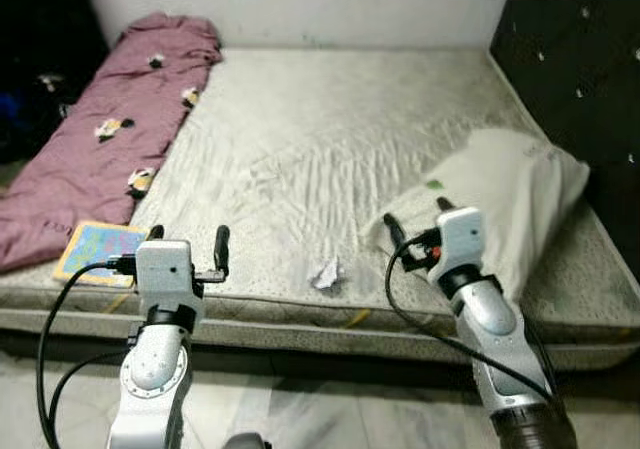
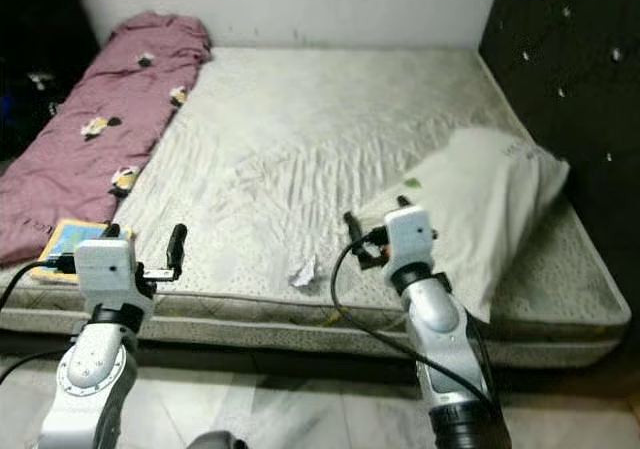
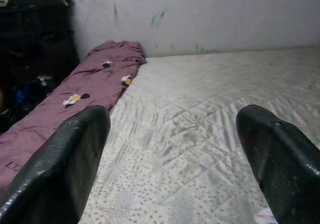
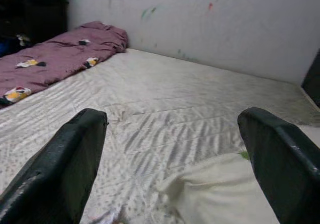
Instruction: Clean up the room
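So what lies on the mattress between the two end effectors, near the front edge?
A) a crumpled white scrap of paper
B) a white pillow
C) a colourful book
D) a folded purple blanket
A: the crumpled white scrap of paper sits near the front edge of the mattress, between the left end effector and the right end effector.

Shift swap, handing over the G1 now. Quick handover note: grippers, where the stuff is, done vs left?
Left gripper: open, holding nothing, over the mattress's near edge.
Right gripper: open, holding nothing, at the near end of the white pillow.
Crumpled paper lies on the mattress between the two grippers.
Colourful book on the near left corner, beside the purple blanket along the left edge.
Done: nothing visibly tidied.
Left: paper, book, pillow, blanket.
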Motion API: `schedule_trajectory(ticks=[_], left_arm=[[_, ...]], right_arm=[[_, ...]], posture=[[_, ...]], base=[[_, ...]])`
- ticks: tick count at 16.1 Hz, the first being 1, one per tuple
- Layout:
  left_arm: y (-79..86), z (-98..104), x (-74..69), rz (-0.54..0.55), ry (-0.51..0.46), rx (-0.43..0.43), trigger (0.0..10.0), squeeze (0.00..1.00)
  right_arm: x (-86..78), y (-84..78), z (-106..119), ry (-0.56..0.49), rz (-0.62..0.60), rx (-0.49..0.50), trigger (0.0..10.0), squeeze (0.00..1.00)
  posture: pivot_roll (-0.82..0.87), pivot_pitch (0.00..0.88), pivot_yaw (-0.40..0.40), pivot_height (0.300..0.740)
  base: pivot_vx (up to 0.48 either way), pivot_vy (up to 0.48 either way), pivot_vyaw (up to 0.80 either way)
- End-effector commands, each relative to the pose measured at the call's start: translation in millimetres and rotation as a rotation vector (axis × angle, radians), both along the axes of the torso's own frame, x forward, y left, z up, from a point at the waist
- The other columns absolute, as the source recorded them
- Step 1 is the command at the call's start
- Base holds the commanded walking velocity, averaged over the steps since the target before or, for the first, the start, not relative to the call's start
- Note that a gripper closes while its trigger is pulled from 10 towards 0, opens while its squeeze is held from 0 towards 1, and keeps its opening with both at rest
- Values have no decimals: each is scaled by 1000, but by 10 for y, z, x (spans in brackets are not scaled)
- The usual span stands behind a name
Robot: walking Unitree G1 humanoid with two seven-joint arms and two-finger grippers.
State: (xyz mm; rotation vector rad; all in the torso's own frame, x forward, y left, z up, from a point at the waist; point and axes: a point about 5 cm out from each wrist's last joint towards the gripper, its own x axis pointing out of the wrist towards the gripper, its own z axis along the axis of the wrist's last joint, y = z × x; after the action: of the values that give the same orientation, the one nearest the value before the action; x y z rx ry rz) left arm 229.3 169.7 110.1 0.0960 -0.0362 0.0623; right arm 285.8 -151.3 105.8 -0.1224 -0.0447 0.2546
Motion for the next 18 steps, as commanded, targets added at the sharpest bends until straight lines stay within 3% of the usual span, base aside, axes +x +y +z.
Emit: schedule_trajectory(ticks=[1,10,13,18], left_arm=[[24,15,10,0,-7,6,10000,0],[23,10,13,-12,-6,2,10000,0],[34,41,71,5,-12,-22,10000,0],[32,28,97,3,-1,-27,10000,0]], right_arm=[[27,54,38,-20,15,9,10000,0],[34,36,-8,-7,-7,12,10000,0],[75,49,24,-20,-16,30,10000,0],[89,58,28,-21,-17,41,10000,0]], posture=[[32,19,-4,740],[39,25,-5,740],[38,34,4,740],[33,29,12,740]], base=[[315,0,0],[341,0,0],[80,0,0],[0,478,0]])
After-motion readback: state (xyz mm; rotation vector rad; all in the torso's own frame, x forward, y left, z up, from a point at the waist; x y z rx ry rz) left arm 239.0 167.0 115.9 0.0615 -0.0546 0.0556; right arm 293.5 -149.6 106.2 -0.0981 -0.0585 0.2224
